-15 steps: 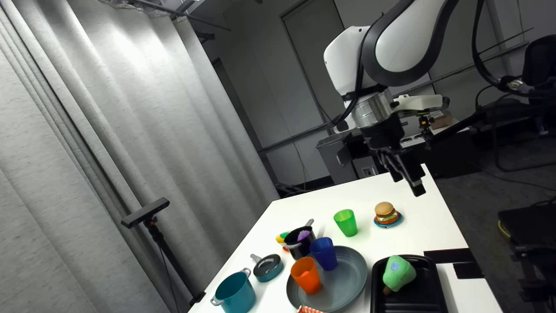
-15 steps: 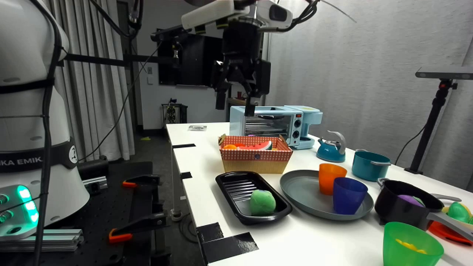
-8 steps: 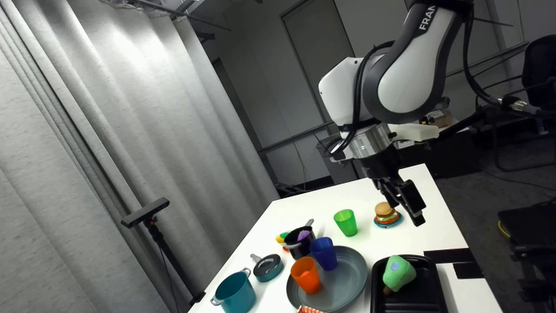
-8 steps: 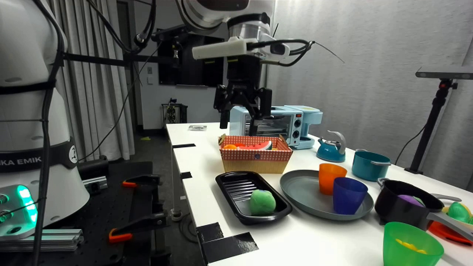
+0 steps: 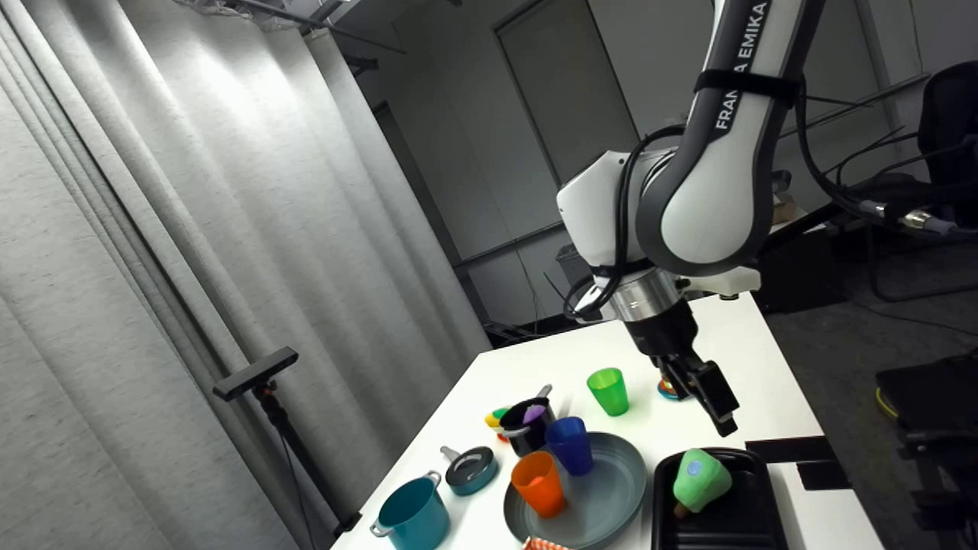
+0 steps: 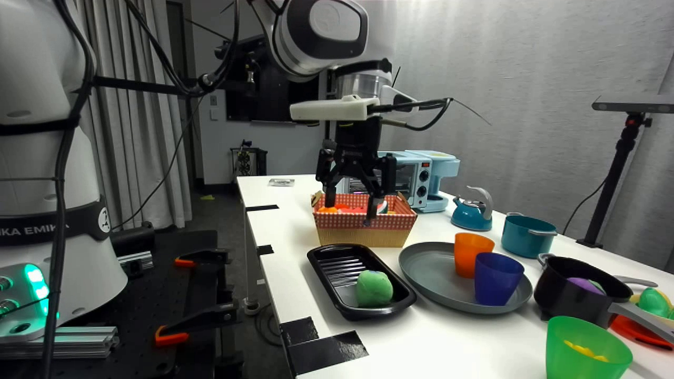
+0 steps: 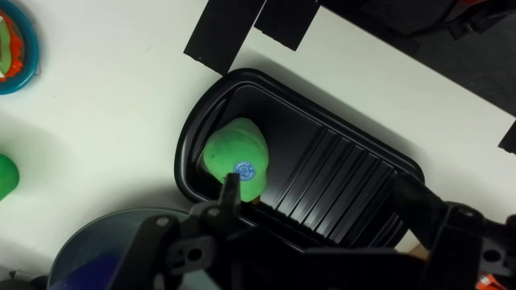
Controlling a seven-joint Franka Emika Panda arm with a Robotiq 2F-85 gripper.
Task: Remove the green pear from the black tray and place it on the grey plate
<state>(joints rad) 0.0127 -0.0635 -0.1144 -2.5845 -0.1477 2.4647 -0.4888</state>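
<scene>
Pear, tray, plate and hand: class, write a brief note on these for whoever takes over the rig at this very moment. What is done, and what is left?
Hand: open and empty.
Pear: lying in the tray, near one end.
Plate: beside the tray, with the orange cup and blue cup on it.
Done: none of the transfer; the pear is not yet gripped.
Left: grip the pear, lift it out, set it on the plate, probably best away from the cups.
</scene>
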